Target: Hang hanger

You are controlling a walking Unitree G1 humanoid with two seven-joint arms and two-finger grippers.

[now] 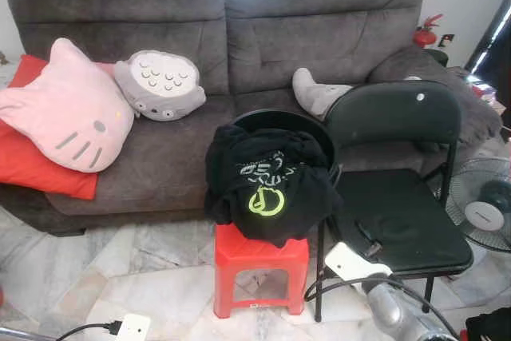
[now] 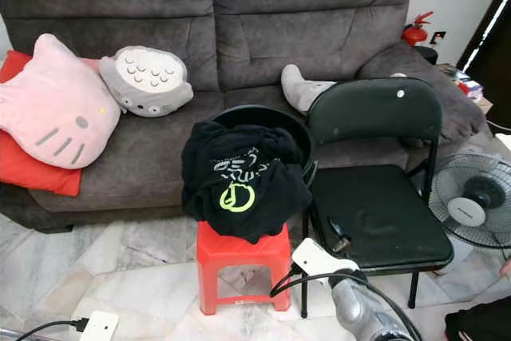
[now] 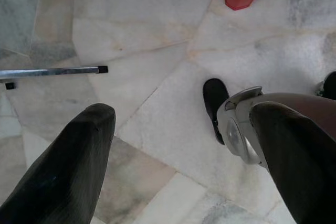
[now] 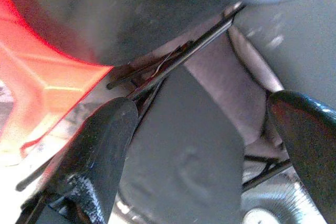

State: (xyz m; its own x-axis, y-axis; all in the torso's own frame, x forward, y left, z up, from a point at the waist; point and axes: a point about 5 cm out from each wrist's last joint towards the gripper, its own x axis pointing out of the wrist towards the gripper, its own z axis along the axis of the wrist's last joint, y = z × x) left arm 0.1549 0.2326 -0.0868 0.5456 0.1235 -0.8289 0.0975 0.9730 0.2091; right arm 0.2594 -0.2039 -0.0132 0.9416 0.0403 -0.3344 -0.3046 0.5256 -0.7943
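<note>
A black garment with a lime-green print (image 1: 267, 185) is draped over the rim of a black round basket (image 1: 319, 127), which stands on a red plastic stool (image 1: 259, 265). To its right is a black folding chair (image 1: 399, 213). My right gripper (image 1: 365, 239) reaches low over the front left corner of the chair's seat, fingers open. In the right wrist view, thin dark rods (image 4: 178, 59) run between the seat and the red stool (image 4: 37, 87); I cannot tell if they are a hanger or the chair's frame. My left gripper (image 3: 184, 111) hangs open over the marble floor.
A dark grey sofa (image 1: 239, 29) behind holds a pink cat cushion (image 1: 68, 109), a grey plush (image 1: 160, 85) and a red pillow (image 1: 32, 169). A fan (image 1: 483, 205) stands to the right of the chair. A white camera mount sits on my left gripper. A metal bar (image 3: 52, 72) crosses the floor.
</note>
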